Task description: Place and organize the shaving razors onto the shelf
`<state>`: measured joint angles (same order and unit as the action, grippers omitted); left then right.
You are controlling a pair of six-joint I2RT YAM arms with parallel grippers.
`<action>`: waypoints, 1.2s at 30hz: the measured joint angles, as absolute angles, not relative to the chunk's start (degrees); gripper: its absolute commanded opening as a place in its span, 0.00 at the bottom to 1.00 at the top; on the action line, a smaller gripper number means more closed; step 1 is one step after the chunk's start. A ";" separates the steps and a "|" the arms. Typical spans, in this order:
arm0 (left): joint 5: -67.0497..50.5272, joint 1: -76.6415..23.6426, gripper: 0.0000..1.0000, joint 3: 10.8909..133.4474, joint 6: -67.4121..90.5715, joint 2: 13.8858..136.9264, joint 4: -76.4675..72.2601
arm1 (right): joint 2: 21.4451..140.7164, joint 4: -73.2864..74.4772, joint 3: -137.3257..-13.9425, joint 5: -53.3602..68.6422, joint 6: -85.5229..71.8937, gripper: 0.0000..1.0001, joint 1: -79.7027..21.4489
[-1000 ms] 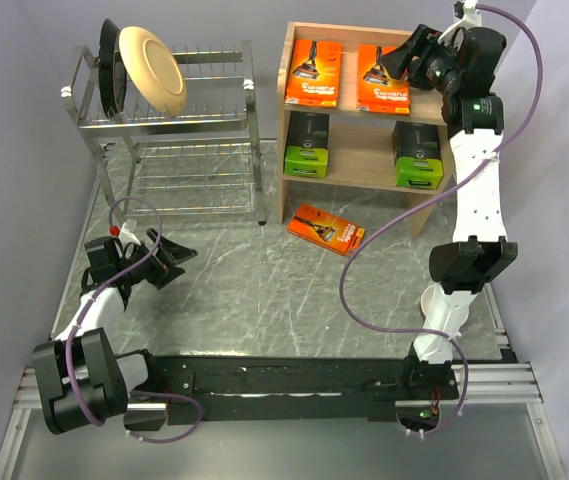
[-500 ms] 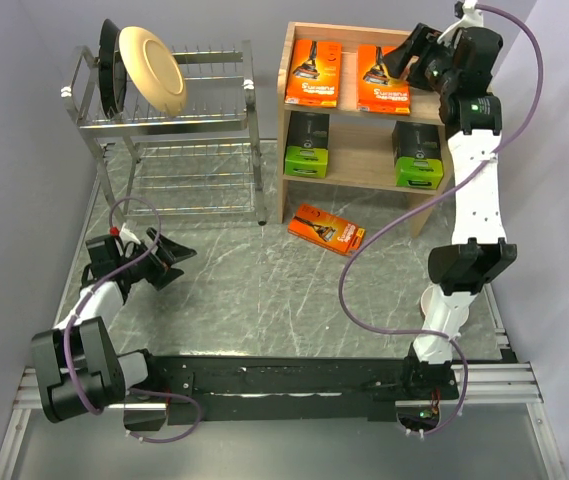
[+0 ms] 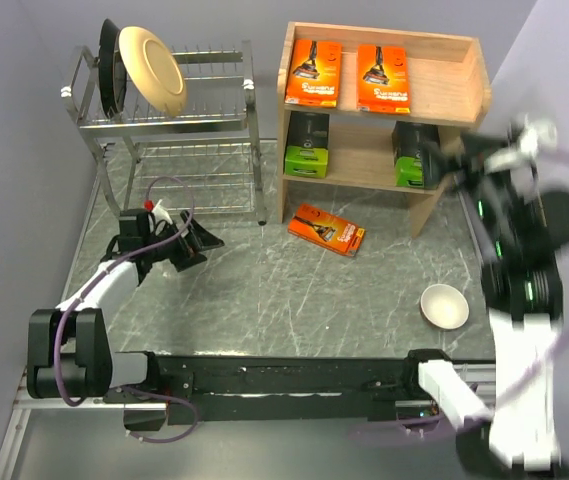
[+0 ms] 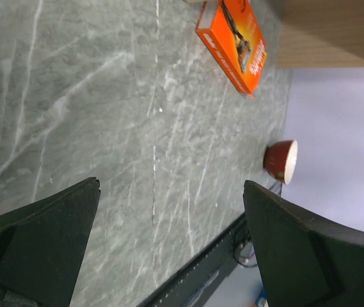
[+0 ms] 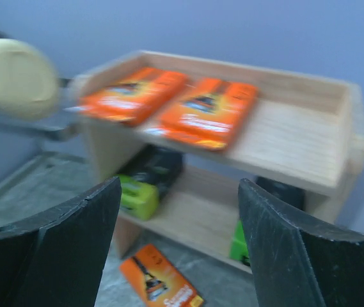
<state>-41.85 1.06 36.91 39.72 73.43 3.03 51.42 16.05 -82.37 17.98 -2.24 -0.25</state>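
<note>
From above, my left gripper (image 3: 202,243) sits low over the grey table (image 3: 264,310), in front of the wire dish rack (image 3: 179,130), and points toward the loose orange pack (image 3: 327,229). That pack lies flat on the table just in front of the shelf (image 3: 461,72). The left orange pack (image 3: 314,73) and right orange pack (image 3: 384,78) lie side by side on the top tier. The left black pack (image 3: 307,145) and right black pack (image 3: 416,155) sit well apart on the lower tier. My right arm is smeared with blur. My right gripper (image 3: 456,160) is near the shelf's right side panel, and from here I cannot tell how its jaws stand. A bowl (image 3: 444,305) rests on the table near that arm.

In my left wrist view, my fingers (image 4: 41,249) are spread wide with only bare table between them. The loose orange pack (image 4: 236,45) lies far ahead, and the bowl (image 4: 281,161) is off to the side.

In my right wrist view, my fingers (image 5: 60,236) are likewise parted and hold nothing. The view is soft but shows the shelf, all four shelved packs, and the fifth pack below on the table.
</note>
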 measured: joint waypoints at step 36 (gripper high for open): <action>-30.35 -3.68 0.99 27.51 44.38 74.02 -6.50 | 81.93 9.82 -42.72 6.04 -37.23 0.39 -10.17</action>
<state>-30.35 -3.68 27.51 44.38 74.02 -6.50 81.93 9.82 -42.72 6.04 -37.23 -10.17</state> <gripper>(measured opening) 0.994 0.457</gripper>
